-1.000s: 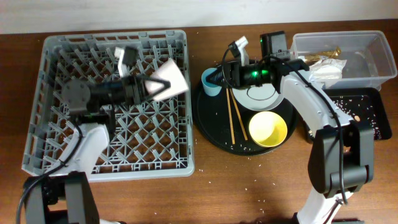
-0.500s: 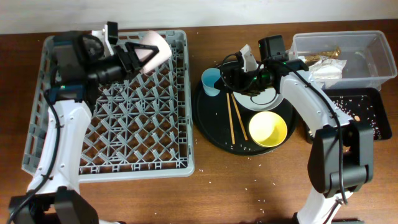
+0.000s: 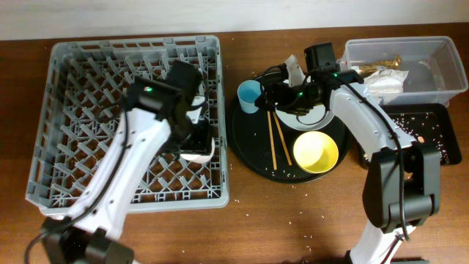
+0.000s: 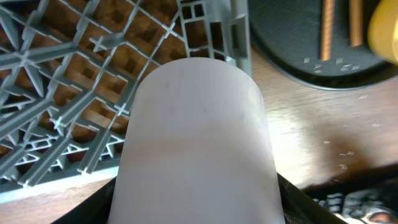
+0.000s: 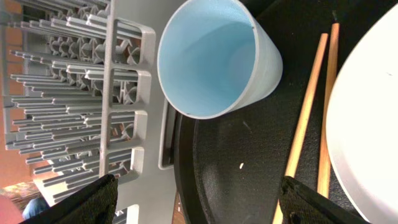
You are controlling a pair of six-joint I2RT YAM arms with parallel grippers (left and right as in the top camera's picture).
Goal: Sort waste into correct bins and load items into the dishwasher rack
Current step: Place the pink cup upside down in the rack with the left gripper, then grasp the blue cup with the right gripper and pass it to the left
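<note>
My left gripper (image 3: 195,138) is shut on the pink cup (image 3: 198,155) and holds it low over the right edge of the grey dishwasher rack (image 3: 73,110). In the left wrist view the cup (image 4: 196,137) fills the frame between the left gripper (image 4: 196,213) fingers, above the rack's edge (image 4: 236,37). My right gripper (image 3: 266,92) is open beside the light blue cup (image 3: 248,95). The right wrist view shows that cup (image 5: 214,59) upright, ahead of the wide-open right gripper (image 5: 199,202). Two chopsticks (image 3: 274,139), the pale plate (image 3: 314,111) and the yellow bowl (image 3: 316,151) lie nearby.
The cup, plate, bowl and chopsticks sit on a large round black tray (image 3: 245,143). A clear tub (image 3: 440,62) at the back right holds the wrapper (image 3: 386,59) and napkin (image 3: 382,82). A shallow black tray (image 3: 432,128) with rice grains lies in front of it.
My left arm swung from the rack's back edge down to its right side, carrying the pink cup. My right gripper stayed beside the blue cup.
</note>
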